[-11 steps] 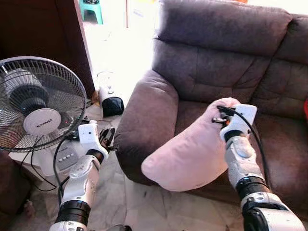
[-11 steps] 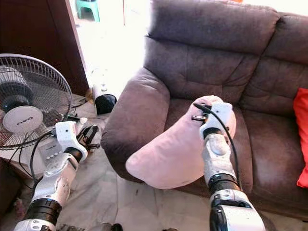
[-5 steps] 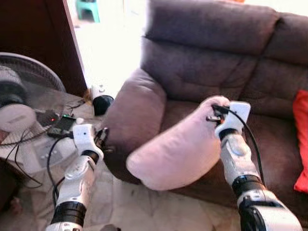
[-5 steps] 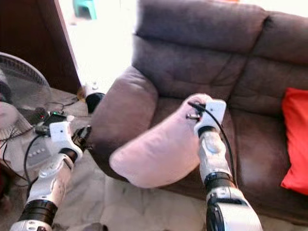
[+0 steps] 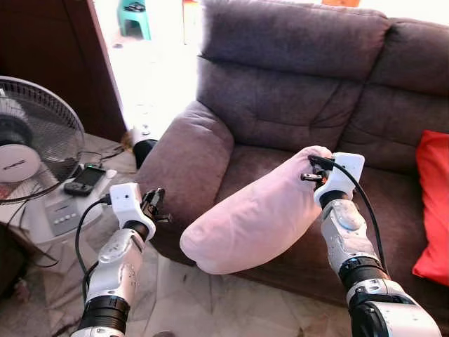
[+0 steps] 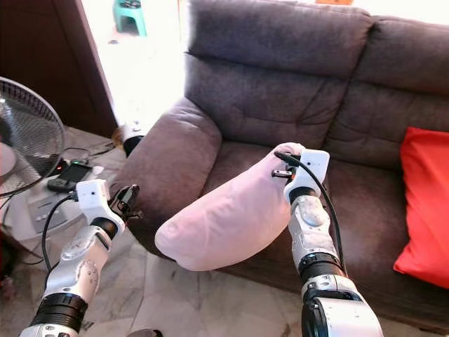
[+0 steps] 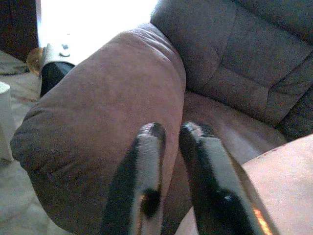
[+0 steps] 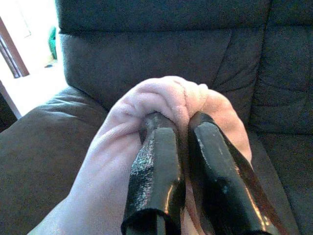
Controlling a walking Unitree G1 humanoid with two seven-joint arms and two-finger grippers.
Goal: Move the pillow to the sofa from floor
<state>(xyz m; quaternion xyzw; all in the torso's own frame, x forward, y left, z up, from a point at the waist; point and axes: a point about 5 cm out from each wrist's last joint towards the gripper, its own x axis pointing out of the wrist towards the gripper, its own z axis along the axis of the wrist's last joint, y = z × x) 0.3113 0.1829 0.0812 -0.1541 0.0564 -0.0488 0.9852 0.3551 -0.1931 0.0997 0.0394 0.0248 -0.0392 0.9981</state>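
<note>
A dark brown fabric sofa (image 5: 295,91) with a rounded armrest (image 5: 184,151) stands on a pale marble-tiled floor (image 5: 210,309). A red cushion (image 5: 431,203) rests at its far end. A standing fan (image 5: 28,151) sits beside a dark wooden panel (image 5: 52,63), with a handheld device on the fan's base. Bright daylight floods a doorway behind, where a green plastic stool (image 5: 133,15) stands.

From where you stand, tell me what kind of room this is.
Most likely a home living room: a brown sofa with a red cushion, a standing fan beside it, and a tiled floor.
</note>
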